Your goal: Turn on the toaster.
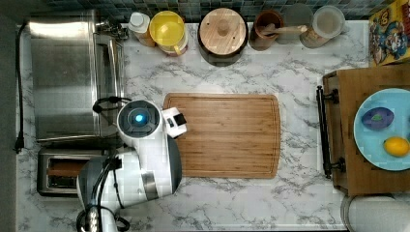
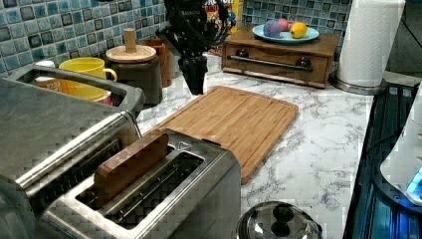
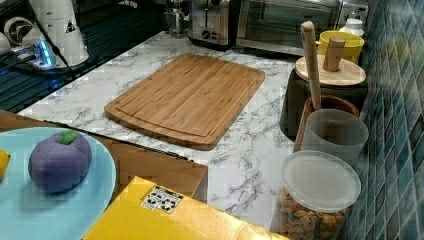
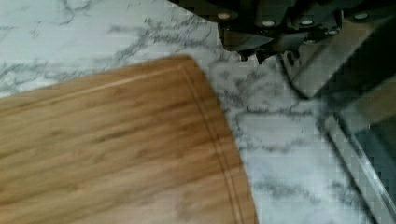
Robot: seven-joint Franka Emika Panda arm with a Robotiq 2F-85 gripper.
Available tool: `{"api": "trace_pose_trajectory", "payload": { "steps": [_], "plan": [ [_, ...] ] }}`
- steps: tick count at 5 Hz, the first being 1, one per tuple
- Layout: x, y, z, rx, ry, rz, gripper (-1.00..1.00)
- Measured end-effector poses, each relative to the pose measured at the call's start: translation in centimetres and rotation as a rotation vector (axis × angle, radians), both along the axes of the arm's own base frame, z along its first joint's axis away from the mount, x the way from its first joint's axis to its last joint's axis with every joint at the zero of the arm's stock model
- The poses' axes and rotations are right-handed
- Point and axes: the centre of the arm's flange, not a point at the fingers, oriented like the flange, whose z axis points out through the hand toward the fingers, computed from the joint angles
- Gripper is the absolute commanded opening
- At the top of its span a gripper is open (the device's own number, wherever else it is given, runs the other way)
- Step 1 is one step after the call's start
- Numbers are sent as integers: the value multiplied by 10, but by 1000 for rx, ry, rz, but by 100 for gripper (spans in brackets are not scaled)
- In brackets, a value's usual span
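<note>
Hand (image 2: 193, 82) above cutting board's (image 2: 234, 119) edge, near toaster oven (image 2: 54, 129)

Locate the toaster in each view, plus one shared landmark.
Top view: toaster at lower left, below the toaster oven, partly under the arm.
Left view: bottom foreground, a brown slice in one slot.
Right view: top centre, far end of the counter.
Wrist view: I can't tell it from the steel edges.
Shared landmark: cutting board.

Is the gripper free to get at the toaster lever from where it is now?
Probably yes. The gripper hangs above the counter by the cutting board, holding nothing, and nothing stands between it and the toaster.
</note>
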Motion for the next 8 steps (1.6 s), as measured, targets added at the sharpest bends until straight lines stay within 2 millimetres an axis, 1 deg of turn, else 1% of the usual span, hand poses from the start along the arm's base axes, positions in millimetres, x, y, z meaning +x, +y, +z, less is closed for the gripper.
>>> {"api": "trace_pose_trajectory", "payload": {
  "steps": [1, 2, 3, 4, 5, 6, 7, 8],
  "plan": [
    [-23, 10, 6, 0, -9, 36, -100],
    [-31, 13, 20, 5, -49, 62, -100],
    [-35, 16, 34, 67, -77, 119, -100],
    [-34, 24, 31, 87, -71, 193, -100],
    [-39, 39, 11, 91, -37, 269, -100],
    [-50, 57, -4, 122, 5, 298, -100],
    [-56, 71, -3, 158, -37, 286, -100],
    [-56, 75, 5, 161, -85, 288, -100]
  ]
}}
